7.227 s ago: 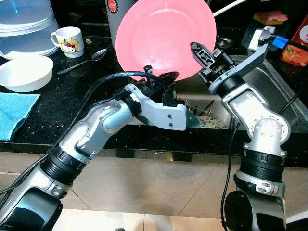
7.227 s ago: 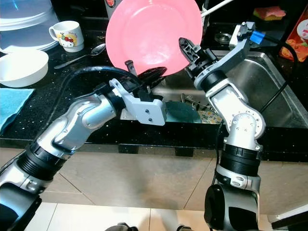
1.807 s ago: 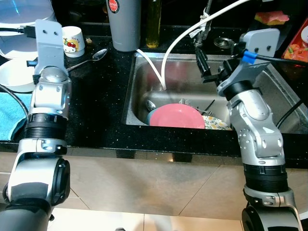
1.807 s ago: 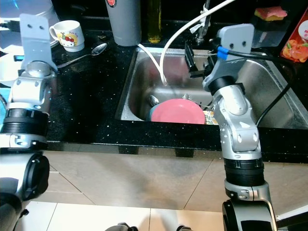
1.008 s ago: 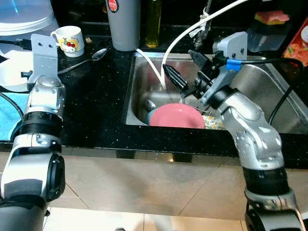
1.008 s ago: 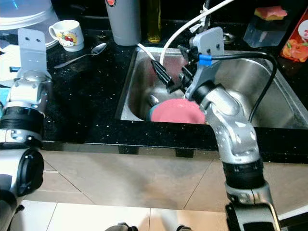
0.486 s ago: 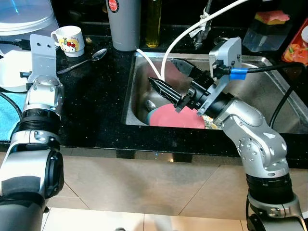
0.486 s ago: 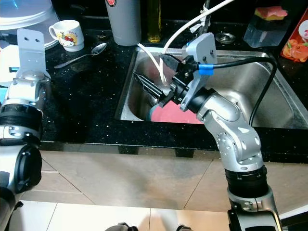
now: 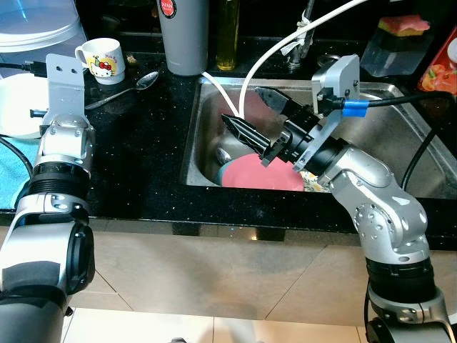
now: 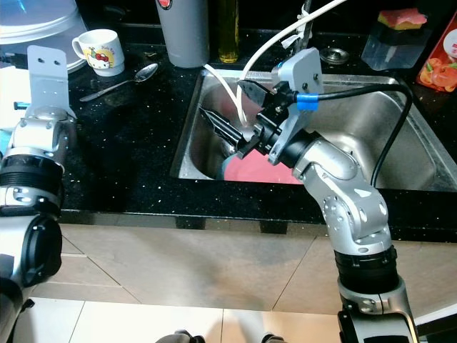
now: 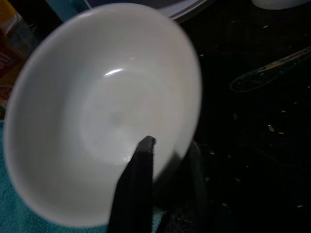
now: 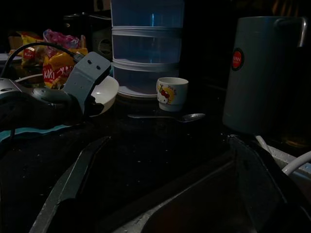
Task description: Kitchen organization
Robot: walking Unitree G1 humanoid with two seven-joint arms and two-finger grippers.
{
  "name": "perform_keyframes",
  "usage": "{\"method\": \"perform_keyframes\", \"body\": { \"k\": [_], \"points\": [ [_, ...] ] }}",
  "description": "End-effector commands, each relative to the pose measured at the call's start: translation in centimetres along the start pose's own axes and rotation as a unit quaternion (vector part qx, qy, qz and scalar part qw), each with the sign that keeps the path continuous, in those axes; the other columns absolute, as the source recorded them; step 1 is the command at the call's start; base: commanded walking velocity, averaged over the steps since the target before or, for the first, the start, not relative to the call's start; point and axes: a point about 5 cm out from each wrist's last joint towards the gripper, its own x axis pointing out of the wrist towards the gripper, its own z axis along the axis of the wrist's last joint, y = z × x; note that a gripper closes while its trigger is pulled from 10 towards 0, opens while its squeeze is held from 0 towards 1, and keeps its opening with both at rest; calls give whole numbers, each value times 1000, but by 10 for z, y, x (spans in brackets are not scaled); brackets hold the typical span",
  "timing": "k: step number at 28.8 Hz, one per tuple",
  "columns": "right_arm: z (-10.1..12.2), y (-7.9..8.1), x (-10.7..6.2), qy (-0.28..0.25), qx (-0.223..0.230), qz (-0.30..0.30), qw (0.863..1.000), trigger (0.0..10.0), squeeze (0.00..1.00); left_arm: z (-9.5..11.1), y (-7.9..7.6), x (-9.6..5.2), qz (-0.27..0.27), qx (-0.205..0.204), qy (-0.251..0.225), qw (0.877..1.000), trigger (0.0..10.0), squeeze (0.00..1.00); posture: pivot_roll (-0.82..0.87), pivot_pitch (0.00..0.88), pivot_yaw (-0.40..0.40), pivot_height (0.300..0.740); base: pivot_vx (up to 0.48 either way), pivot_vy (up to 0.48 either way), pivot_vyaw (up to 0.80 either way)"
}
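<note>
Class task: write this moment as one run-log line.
left gripper: at white bowl rim | right gripper: open over sink | pink plate: in sink

Gleaming silver arm shells, ribbed black joint rings, grey wrist brackets with screw holes, blue-tagged black cable trailing, long black fingers.

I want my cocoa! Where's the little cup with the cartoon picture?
The cartoon mug stands at the back of the black counter, left of the sink, just behind the spoon and beside the clear stacked containers.

Glossy white bowl (image 11: 102, 111), speckled black counter (image 9: 143, 136)
</note>
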Motion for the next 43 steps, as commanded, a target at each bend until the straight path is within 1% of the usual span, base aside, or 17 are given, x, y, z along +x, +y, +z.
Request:
{"method": "perform_keyframes", "body": {
  "k": [1,14,15,16,17,18,23,24,26,28,30,33,39,40,41,42,43],
  "points": [
    [10,2,-1,-18,-6,3,1000,10000,0,-6,4,3,3,-1,13,1000,0,0,148,97,36,740,0,0,0],
    [10,1,0,-20,-4,-2,1000,10000,0,3,2,0,0,-9,-17,1000,0,0,146,93,38,740,0,0,0],
    [10,1,0,-20,-3,-3,1000,10000,0,11,0,-2,-5,-7,-45,999,4980,0,146,90,37,740,0,0,0],
    [10,1,0,-20,-3,-4,1000,10000,0,16,-2,-5,-10,-4,-65,998,4980,0,146,90,37,740,0,0,0],
    [10,1,0,-20,-3,-4,1000,10000,0,24,-8,-9,-30,3,-95,995,10000,0,146,90,37,740,0,0,0],
    [10,0,0,-21,-2,-4,1000,10000,0,35,-19,-17,-65,13,-139,988,10000,0,146,90,37,740,0,0,0],
    [10,0,0,-22,-2,-6,1000,10000,0,49,-42,-36,-141,42,-201,969,10000,0,144,83,37,740,0,0,0],
    [9,-1,0,-22,-2,-6,1000,10000,0,49,-58,-49,-195,80,-222,952,10000,0,145,82,36,740,0,0,0],
    [9,-1,0,-21,-2,-7,1000,10000,0,47,-64,-53,-215,97,-225,945,10000,0,145,82,36,740,0,0,0],
    [9,-1,0,-21,-2,-7,1000,10000,0,34,-79,-62,-269,176,-220,921,10000,0,145,83,36,740,0,0,0],
    [9,-1,0,-21,-2,-8,1000,10000,0,23,-85,-67,-304,224,-206,903,10000,0,140,84,38,740,0,0,0],
    [9,-1,0,-20,-2,-9,1000,10000,0,16,-86,-72,-333,251,-195,888,10000,0,141,87,38,740,0,0,0],
    [10,0,-1,-20,-1,-9,1000,10000,0,20,-84,-82,-366,261,-209,868,10000,0,145,90,36,740,0,0,0],
    [10,0,-1,-20,-1,-9,1000,10000,0,22,-84,-84,-372,259,-214,865,10000,310,144,93,36,740,0,0,0],
    [10,0,-1,-20,-1,-9,1000,10000,0,22,-84,-84,-372,259,-214,865,10000,310,144,93,36,740,0,0,0],
    [10,0,-1,-20,0,-10,1000,10000,0,24,-85,-88,-381,257,-218,861,10000,455,144,93,35,740,0,0,0],
    [10,0,-1,-20,0,-10,1000,10000,0,27,-86,-92,-388,251,-226,858,10000,1000,144,95,36,740,0,0,0]
  ]
}}
